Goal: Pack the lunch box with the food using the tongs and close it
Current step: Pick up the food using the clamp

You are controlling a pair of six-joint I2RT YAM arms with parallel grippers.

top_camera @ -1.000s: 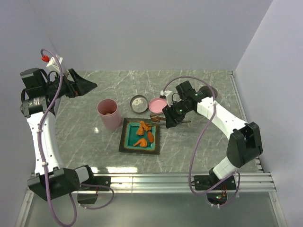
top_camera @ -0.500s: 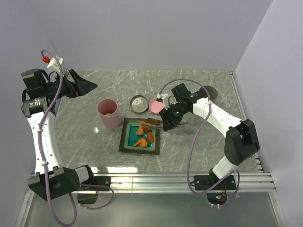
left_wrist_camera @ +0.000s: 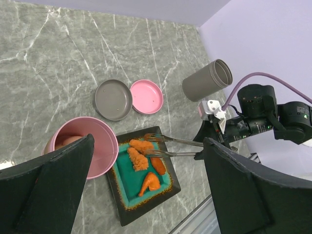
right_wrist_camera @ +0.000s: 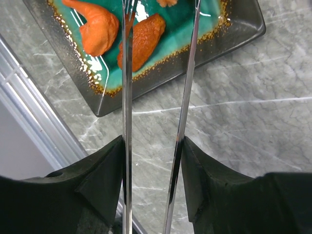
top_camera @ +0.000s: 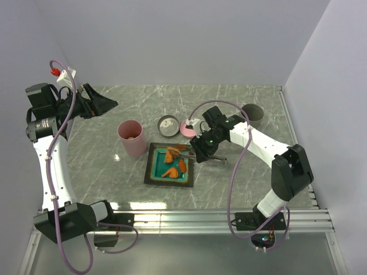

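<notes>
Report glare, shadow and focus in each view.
Top external: sharp, white glare on the table at its near edge. Left wrist: scene crisp, left pincer a dark silhouette. Right wrist: glare streaks on the plate and tongs; right pincer in shadow.

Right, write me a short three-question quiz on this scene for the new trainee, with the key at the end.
1. True or false: the pink lid is fitted on the lunch box.
2. Which gripper holds the tongs? A) left gripper B) right gripper C) neither
3. Fill in: the fried pieces lie on a square plate with a ____ centre.
Key: 1 false: the lid lies on the table beside a grey lid, and the box stands open. 2 B: the left gripper hangs open, off to the side. 3 teal.
</notes>
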